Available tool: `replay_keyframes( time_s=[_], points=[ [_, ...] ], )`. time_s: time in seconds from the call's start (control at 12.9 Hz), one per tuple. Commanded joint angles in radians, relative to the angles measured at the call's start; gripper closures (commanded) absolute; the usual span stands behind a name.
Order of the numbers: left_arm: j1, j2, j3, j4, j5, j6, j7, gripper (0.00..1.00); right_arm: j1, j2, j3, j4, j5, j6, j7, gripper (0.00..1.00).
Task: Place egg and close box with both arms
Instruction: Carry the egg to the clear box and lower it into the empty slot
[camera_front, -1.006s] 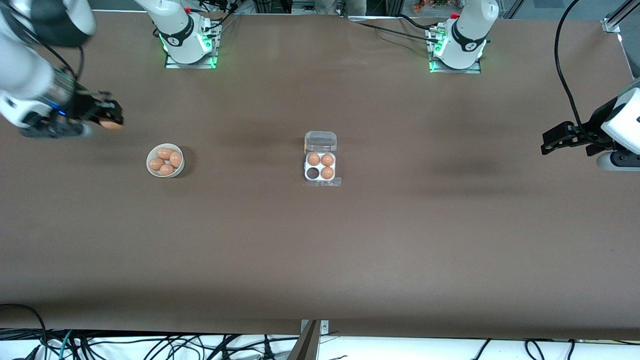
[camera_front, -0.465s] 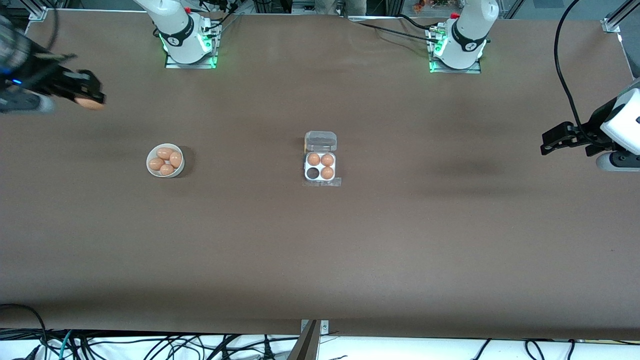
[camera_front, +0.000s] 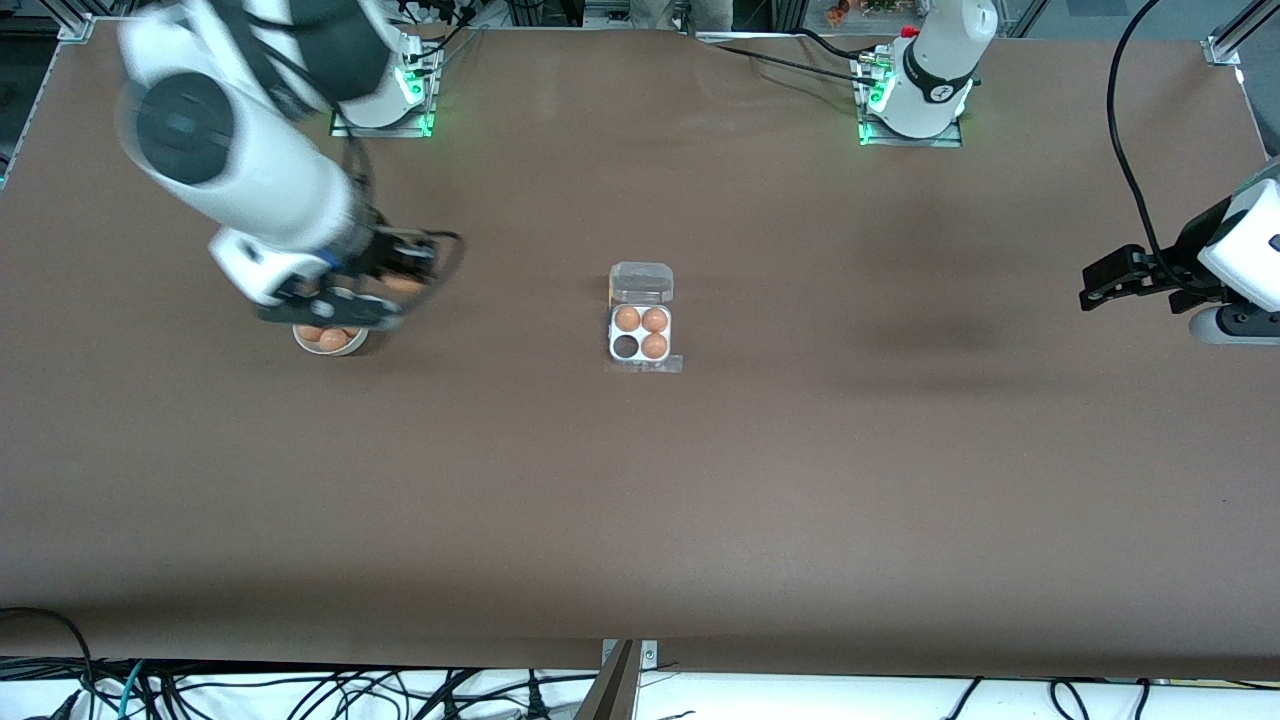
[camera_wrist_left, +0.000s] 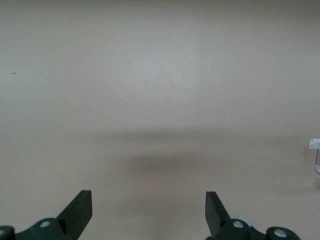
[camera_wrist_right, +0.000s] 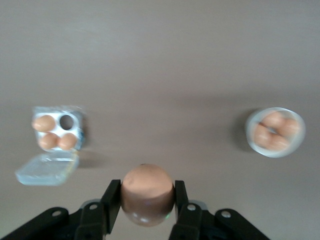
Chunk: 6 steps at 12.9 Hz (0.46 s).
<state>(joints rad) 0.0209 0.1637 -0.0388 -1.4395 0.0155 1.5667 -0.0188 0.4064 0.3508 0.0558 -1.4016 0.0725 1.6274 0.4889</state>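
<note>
At the right arm's end of the counter, the white bowl holds brown eggs and sits well apart from the box, level with it from the front camera. Above the bowl, the right tool is up in the air, clamped on a brown egg; the fingers press both sides of it. Mid-counter: the box is open, its clear lid lying flat, farther from the front camera than the tray. Three cells hold eggs; the fourth, on the bowl's side and nearer the front camera, is dark and unfilled. Toward the left arm's end, well apart from the box, the left tool waits over bare counter, jaws wide, nothing between them.
</note>
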Motion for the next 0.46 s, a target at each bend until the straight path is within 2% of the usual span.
replay_keyframes(
  time_s=[0.0, 0.39],
  points=[
    [-0.001, 0.003, -0.001, 0.013, 0.008, -0.013, 0.014, 0.00, 0.069, 0.104, -0.011, 0.061, 0.039, 0.099, 0.030, 1.00],
    [0.001, 0.003, -0.001, 0.014, 0.008, -0.013, 0.014, 0.00, 0.184, 0.290, -0.013, 0.061, 0.024, 0.337, 0.114, 1.00]
  ],
)
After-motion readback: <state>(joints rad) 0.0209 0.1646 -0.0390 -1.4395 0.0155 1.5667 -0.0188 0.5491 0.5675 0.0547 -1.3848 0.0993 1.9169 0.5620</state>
